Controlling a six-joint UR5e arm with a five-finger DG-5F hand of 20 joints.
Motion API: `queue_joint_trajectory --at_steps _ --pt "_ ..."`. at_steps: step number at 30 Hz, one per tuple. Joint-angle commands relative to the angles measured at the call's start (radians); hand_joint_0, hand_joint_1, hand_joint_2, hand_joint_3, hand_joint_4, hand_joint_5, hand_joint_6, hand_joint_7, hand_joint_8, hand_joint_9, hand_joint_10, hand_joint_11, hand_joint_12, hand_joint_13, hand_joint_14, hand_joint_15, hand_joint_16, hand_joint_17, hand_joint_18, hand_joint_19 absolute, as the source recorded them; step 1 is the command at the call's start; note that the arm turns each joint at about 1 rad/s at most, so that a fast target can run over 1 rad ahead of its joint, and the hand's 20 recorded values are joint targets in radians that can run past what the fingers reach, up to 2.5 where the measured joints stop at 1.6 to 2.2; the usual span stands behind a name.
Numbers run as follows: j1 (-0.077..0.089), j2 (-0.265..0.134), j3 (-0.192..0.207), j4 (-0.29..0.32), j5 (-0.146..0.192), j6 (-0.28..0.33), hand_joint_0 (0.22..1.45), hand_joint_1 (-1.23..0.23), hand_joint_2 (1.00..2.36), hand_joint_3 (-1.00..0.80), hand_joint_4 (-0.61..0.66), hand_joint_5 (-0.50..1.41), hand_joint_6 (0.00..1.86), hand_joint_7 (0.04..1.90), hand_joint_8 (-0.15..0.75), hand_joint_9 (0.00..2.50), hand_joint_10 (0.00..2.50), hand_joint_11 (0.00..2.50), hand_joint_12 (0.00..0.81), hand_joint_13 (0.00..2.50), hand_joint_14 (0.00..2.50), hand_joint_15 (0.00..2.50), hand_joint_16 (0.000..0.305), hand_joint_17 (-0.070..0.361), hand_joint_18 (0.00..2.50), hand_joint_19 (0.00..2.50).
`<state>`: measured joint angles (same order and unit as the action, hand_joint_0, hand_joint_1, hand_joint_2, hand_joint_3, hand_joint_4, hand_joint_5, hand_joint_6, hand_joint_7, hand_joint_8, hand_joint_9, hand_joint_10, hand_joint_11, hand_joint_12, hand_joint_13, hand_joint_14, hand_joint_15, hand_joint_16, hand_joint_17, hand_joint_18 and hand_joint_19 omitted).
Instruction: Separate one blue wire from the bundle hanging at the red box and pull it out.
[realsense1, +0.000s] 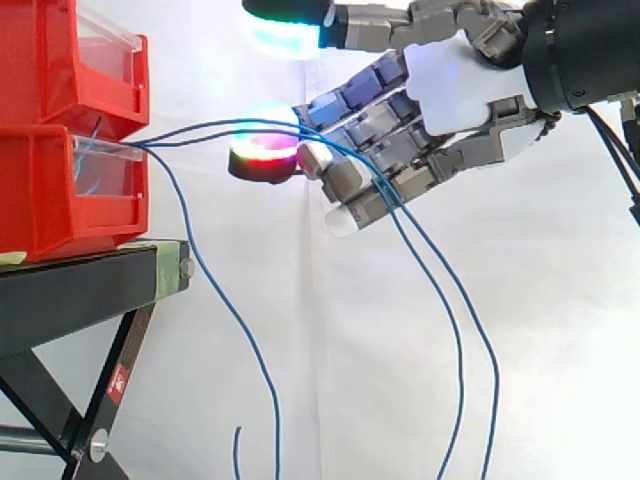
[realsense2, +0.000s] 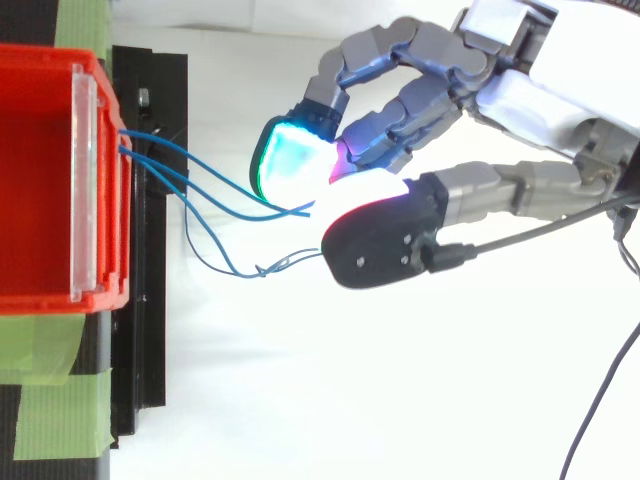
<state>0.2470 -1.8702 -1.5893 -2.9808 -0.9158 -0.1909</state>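
Robot hand (realsense1: 450, 100), fingers curled round two blue wires (realsense1: 200, 128) stretched from lower red bin (realsense1: 60, 190). Likely best: shed one wire, pinch other firmly, pull straight away from bin.

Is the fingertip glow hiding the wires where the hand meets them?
Side view: the glow haloes the blue wires beside the hand, yet they are traceable. Top view: a white pad is blown out, and the wires run into that glare and are lost there.
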Motion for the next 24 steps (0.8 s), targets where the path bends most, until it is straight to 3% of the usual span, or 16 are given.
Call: queue_joint_trajectory --at_steps 1,9,13,24 --pt "0.000 0.000 -0.001 0.000 0.000 -0.001 0.42 -0.86 1.00 -0.50 0.26 -0.23 0.88 0.80 0.362 0.92 0.01 1.38 0.457 1.05 0.01 1.44 0.062 0.139 0.83 0.48" --pt "0.000 0.000 0.000 0.000 0.000 0.002 0.58 -0.94 1.00 -0.49 0.20 -0.24 0.88 0.84 0.301 0.86 0.01 1.38 0.383 0.99 0.02 1.44 0.051 0.116 0.75 0.51" --pt "0.000 0.000 0.000 0.000 0.000 0.002 0.65 -0.92 1.01 -0.34 0.18 -0.24 0.88 0.83 0.293 0.87 0.01 1.38 0.377 0.99 0.02 1.44 0.050 0.113 0.75 0.51" --pt "0.000 0.000 0.000 -0.001 0.002 0.002 0.69 -0.91 1.02 -0.28 0.16 -0.23 0.89 0.82 0.290 0.88 0.01 1.38 0.370 1.00 0.01 1.44 0.049 0.111 0.76 0.52"
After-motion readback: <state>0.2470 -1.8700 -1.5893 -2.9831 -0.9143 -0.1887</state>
